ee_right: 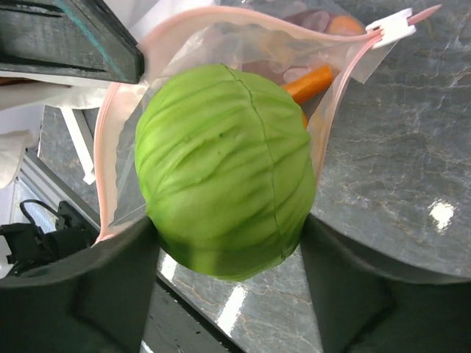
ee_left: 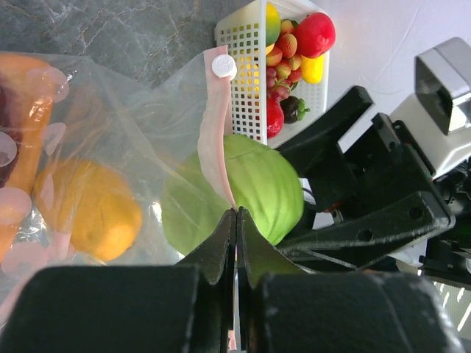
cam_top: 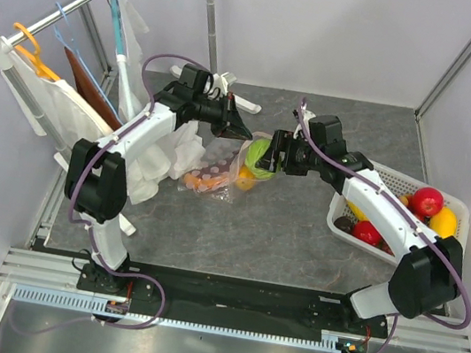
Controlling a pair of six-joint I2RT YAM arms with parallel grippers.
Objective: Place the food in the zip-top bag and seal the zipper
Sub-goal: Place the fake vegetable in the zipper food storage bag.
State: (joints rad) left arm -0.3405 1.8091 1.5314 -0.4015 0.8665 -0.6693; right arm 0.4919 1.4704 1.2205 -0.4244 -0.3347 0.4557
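The zip-top bag point(cam_top: 211, 171) lies mid-table with its mouth toward the right. My left gripper point(cam_top: 244, 131) is shut on the pink zipper strip point(ee_left: 215, 125) and holds the mouth's upper edge up; the gripper point(ee_left: 236, 213) pinches the strip just behind the cabbage. The white slider point(ee_left: 224, 66) sits at the strip's far end. My right gripper point(cam_top: 269, 157) is opening around the round green cabbage point(ee_right: 224, 169), which is partway into the open mouth. An orange fruit point(ee_left: 92, 209) and a long orange piece point(ee_right: 309, 84) lie inside the bag.
A white slatted basket point(cam_top: 440, 245) with red apples, a lemon and other toy food stands at the right. White cloth on hangers point(cam_top: 67, 105) and a rail fill the left side. A white stand foot point(cam_top: 235, 96) is behind the bag.
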